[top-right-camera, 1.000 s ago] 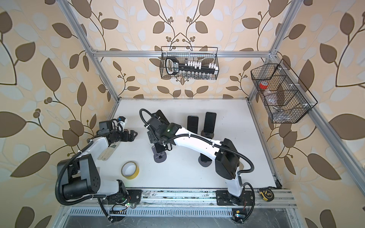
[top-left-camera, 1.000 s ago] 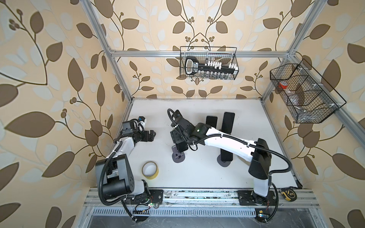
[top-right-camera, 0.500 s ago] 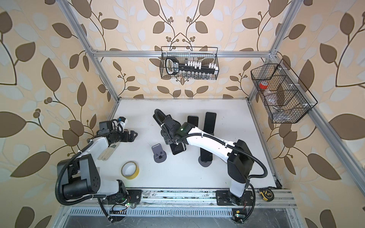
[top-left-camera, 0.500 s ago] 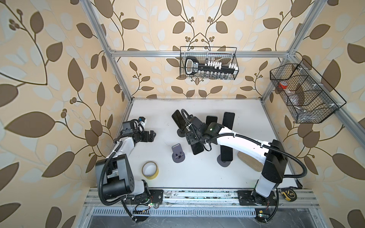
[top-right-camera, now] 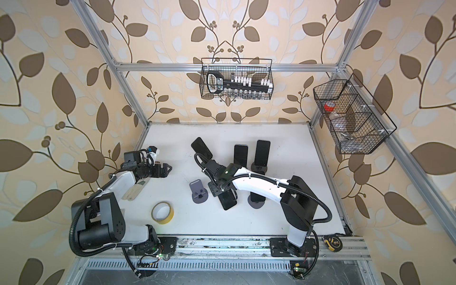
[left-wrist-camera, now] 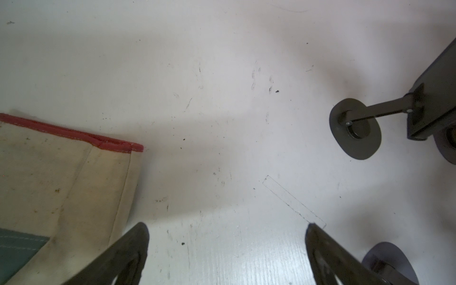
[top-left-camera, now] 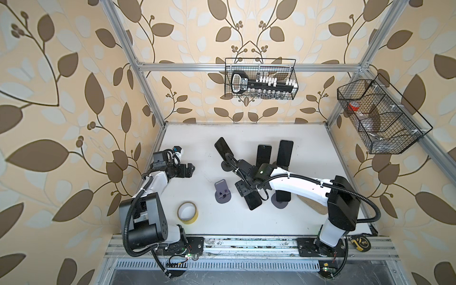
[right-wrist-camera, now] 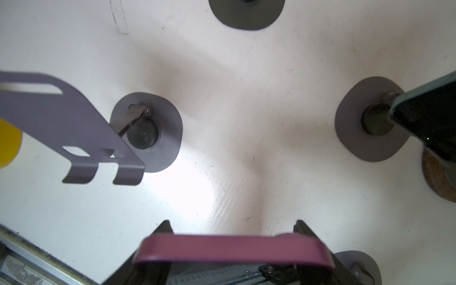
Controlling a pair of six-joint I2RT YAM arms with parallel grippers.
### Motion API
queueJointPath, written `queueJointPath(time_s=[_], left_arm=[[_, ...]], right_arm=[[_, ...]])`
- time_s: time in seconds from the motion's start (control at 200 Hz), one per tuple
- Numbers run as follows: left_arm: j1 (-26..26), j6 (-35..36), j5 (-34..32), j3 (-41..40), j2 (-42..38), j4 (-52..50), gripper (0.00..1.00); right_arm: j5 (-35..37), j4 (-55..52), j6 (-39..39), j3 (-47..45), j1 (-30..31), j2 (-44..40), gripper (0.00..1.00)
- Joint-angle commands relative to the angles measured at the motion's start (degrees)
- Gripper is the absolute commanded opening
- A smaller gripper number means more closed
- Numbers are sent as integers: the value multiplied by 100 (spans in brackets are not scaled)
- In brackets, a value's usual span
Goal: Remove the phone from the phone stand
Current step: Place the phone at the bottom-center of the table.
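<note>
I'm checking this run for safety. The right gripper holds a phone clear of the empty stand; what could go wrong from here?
Slip: the right gripper pinches the phone across its side edges, with much of its length hanging past the gripper in a top view, so it might pivot or drop.
Collision: the empty stand and a neighbouring phone on its own stand flank the held one closely, so a swing may knock them.
</note>
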Motion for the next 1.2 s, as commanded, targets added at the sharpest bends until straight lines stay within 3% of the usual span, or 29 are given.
queueJointPath(time_s=[0.0,0.435,0.62,1.195], left_arm=[[4,125,144,147,-25,-54,99],[4,164,161,192,27,-136,99],[4,171,170,174,-8,-141,99],[-4,166,117,205,28,-200,99]], right_arm=[[-220,128,63,-226,34,-170,67],[-356,545,364,-1151,437,-222,68],[-88,693,417,-1422,599,-267,68],[-92,1172,296,-2232,588,-73,72]])
